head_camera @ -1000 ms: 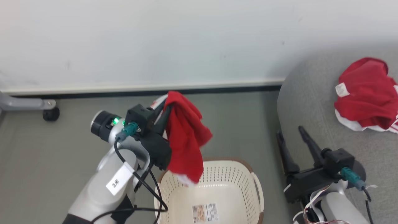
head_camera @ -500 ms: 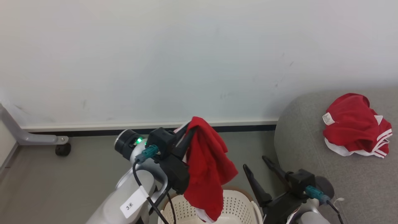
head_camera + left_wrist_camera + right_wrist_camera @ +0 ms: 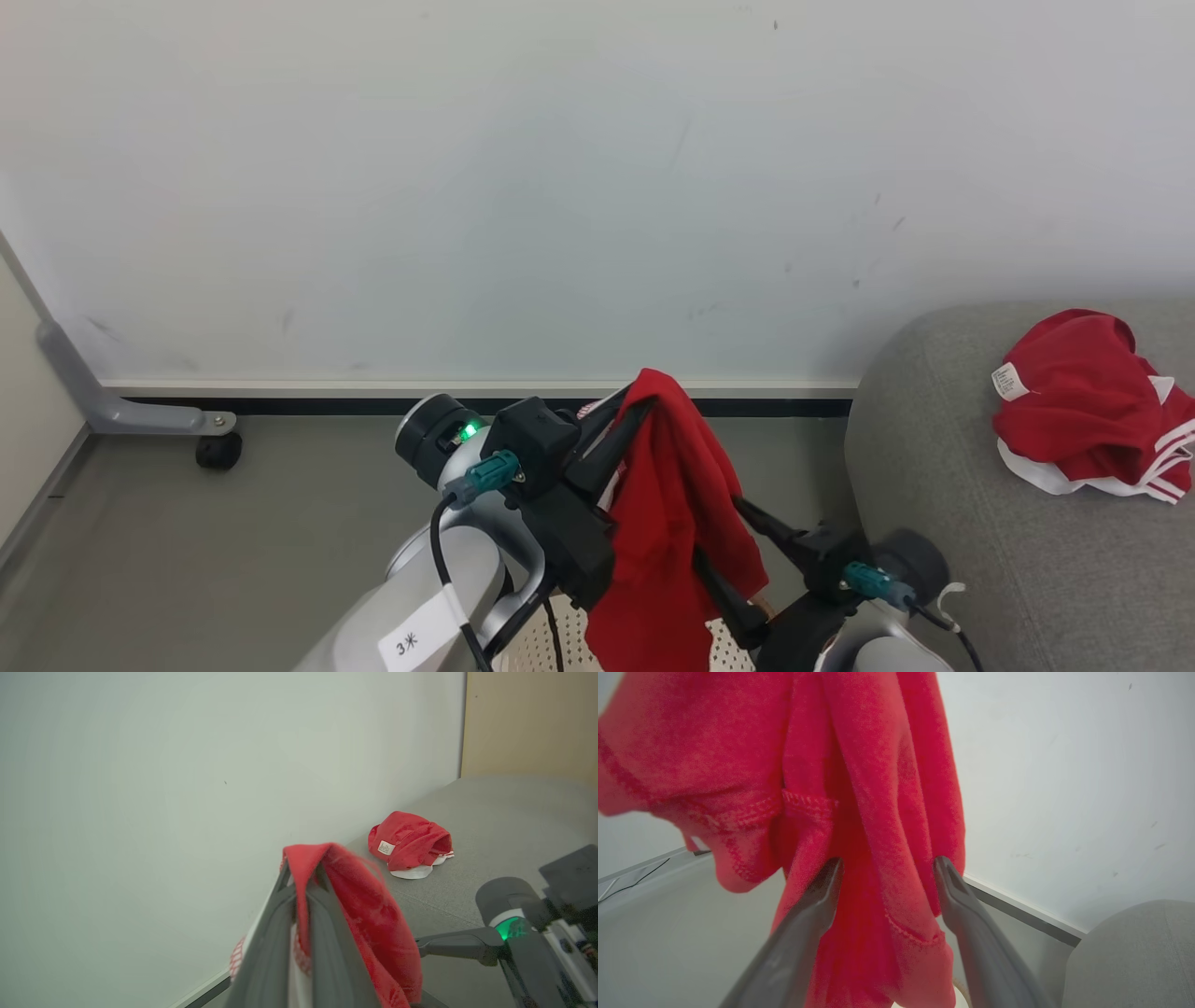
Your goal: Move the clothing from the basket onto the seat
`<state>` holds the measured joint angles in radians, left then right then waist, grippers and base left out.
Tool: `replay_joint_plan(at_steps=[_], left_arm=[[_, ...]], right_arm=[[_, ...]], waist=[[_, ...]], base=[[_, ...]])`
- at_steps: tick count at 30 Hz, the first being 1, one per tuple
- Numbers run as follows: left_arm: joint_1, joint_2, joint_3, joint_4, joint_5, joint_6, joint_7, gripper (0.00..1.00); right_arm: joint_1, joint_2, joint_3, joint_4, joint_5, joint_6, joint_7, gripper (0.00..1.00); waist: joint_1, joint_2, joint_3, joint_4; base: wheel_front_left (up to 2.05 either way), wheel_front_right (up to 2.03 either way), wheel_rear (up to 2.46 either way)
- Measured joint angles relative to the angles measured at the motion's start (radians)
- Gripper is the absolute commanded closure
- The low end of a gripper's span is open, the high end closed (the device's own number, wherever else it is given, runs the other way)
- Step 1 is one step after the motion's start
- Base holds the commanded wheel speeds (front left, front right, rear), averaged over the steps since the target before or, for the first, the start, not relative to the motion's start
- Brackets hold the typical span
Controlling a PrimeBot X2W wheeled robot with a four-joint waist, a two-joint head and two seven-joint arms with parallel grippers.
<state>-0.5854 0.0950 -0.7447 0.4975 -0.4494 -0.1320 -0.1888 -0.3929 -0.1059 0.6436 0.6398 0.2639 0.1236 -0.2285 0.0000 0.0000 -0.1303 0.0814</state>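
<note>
The left fingers (image 3: 611, 446) are closed tightly on a red garment (image 3: 672, 523), held up in the air before the white wall; the cloth hangs down from them over the basket (image 3: 724, 646), of which a perforated edge shows below; the right fingers (image 3: 808, 924) stand wide apart on both sides of the hanging folds, not closed on them; further right is the grey seat (image 3: 934, 467), where a second red garment (image 3: 1083, 411) with white stripes lies crumpled.

red white-trimmed clothing (image 3: 1074, 420), grey seat (image 3: 943, 485)
</note>
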Motion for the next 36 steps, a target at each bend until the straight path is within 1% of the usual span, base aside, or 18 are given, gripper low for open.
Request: replay_joint_plan(at_steps=[2, 5, 6, 7, 9, 14, 17, 18, 20, 22, 23, 24, 25, 27, 35, 36], left_arm=[[0.005, 0.001, -0.013, -0.03, -0.015, 0.0, 0.012, 1.0], [0.01, 0.006, -0.022, -0.056, -0.035, 0.0, 0.021, 1.0], [0.011, 0.008, -0.024, -0.062, -0.035, 0.0, 0.025, 1.0], [0.012, 0.011, -0.026, -0.07, -0.037, 0.0, 0.029, 1.0], [0.016, 0.014, -0.03, -0.086, -0.048, 0.0, 0.031, 1.0], [0.025, 0.026, -0.029, -0.102, -0.059, 0.0, 0.047, 1.0], [0.042, 0.042, -0.011, -0.106, -0.063, 0.0, 0.051, 1.0], [0.051, 0.049, -0.003, -0.108, -0.069, 0.0, 0.051, 0.97], [0.068, 0.062, 0.007, -0.11, -0.086, 0.007, 0.051, 0.67], [0.083, 0.069, 0.023, -0.11, -0.1, 0.012, 0.051, 0.52], [0.09, 0.074, 0.028, -0.111, -0.103, 0.019, 0.051, 0.51], [0.096, 0.077, 0.033, -0.111, -0.106, 0.02, 0.051, 0.28], [0.104, 0.079, 0.039, -0.113, -0.11, 0.026, 0.05, 0.08], [0.121, 0.085, 0.051, -0.115, -0.117, 0.033, 0.049, 0.0], [0.188, 0.092, 0.074, -0.12, -0.149, 0.055, 0.034, 0.0], [0.194, 0.092, 0.075, -0.12, -0.152, 0.063, 0.029, 0.0]], right_arm=[[-0.019, 0.005, 0.052, 0.022, 0.013, 0.0, 0.0, 0.0], [-0.041, 0.01, 0.088, 0.043, 0.036, 0.0, -0.001, 0.0], [-0.048, 0.012, 0.095, 0.049, 0.045, 0.0, -0.001, 0.44], [-0.053, 0.014, 0.102, 0.053, 0.051, 0.0, -0.001, 0.6], [-0.064, 0.016, 0.113, 0.064, 0.061, 0.0, -0.001, 1.0], [-0.083, 0.016, 0.135, 0.084, 0.088, 0.0, -0.002, 1.0], [-0.093, 0.016, 0.136, 0.086, 0.112, 0.0, -0.004, 1.0], [-0.095, 0.016, 0.139, 0.086, 0.116, 0.0, -0.006, 1.0], [-0.096, 0.013, 0.137, 0.084, 0.124, 0.0, -0.008, 1.0], [-0.099, 0.003, 0.133, 0.08, 0.134, 0.0, -0.011, 1.0], [-0.102, -0.006, 0.132, 0.077, 0.135, 0.0, -0.011, 1.0], [-0.105, -0.015, 0.13, 0.073, 0.138, 0.0, -0.012, 1.0], [-0.108, -0.025, 0.125, 0.068, 0.141, 0.0, -0.012, 1.0], [-0.11, -0.044, 0.116, 0.055, 0.147, 0.0, -0.017, 1.0], [-0.11, -0.1, 0.1, 0.002, 0.166, 0.0, -0.02, 1.0], [-0.109, -0.106, 0.098, -0.004, 0.167, 0.001, -0.02, 1.0]], waist=[[0.0, 0.0, 0.002, 0.006], [0.0, 0.0, 0.004, 0.011], [0.0, 0.0001, 0.005, 0.013], [0.0, 0.0, 0.005, 0.015], [0.0, 0.0, 0.007, 0.019], [0.0, 0.0, 0.011, 0.024], [0.0, 0.0, 0.013, 0.023], [0.0, 0.0, 0.014, 0.02], [0.0, 0.0, 0.015, 0.014], [0.0, 0.0, 0.017, 0.006], [0.0, 0.0, 0.017, 0.002], [0.0, 0.0, 0.018, -0.003], [0.0, 0.0, 0.018, -0.007], [0.0, 0.0, 0.02, -0.017], [0.0, 0.0, 0.026, -0.062], [0.0, 0.0, 0.027, -0.068]], base=[[0.0, 0.0, 0.0], [0.0, 0.0, 0.0], [0.0, 0.0, 0.0], [0.0, 0.0, 0.0], [0.0, 0.0, 0.0], [0.0, 0.0, 0.0], [0.0, 0.0, 0.0], [0.0, 0.0, 0.0], [0.0, 0.0, 0.0], [0.0, 0.0, 0.0], [0.0, 0.0, 0.0], [0.0, 0.0, 0.0], [0.0, 0.0, 0.0], [0.0, 0.0, 0.0], [0.0, 0.0, 0.0], [0.0, 0.0, 0.0]])
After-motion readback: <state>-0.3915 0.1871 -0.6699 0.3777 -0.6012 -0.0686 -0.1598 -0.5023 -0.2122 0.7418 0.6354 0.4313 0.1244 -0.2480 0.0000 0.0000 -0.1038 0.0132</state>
